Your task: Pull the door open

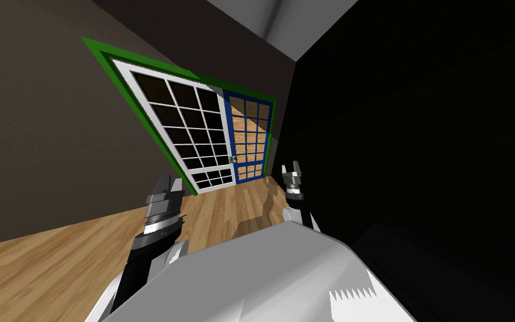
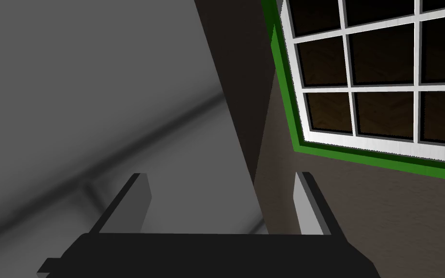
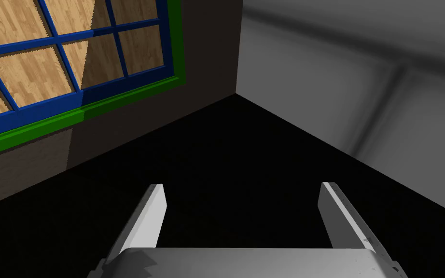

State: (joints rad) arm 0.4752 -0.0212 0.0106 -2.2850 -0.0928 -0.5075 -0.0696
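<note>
- Green frame [image 1: 101,53], head view: it encloses a double door on the brown wall, with a white leaf [image 1: 195,131] of dark panes and a blue leaf [image 1: 249,140] whose panes show wood planking. A small handle [image 1: 232,159] sits where the two leaves meet. The left gripper [image 1: 171,183] hangs over the wooden floor [image 1: 55,263] below the white leaf's lower corner, and the right gripper [image 1: 290,167] is just beside the blue leaf's lower corner. Both are apart from the door and short of the handle. A black area lies to the robot's right.
- Left wrist view: the left gripper [image 2: 221,202] holds nothing and its fingers [image 2: 142,200] are spread wide. A corner of the white leaf [image 2: 371,87] lies well beyond the tips, off to one side.
- Right wrist view: the right gripper [image 3: 241,212] is likewise wide and empty, fingers [image 3: 151,217] over black. A corner of the blue leaf [image 3: 48,96] lies beyond them, untouched.
</note>
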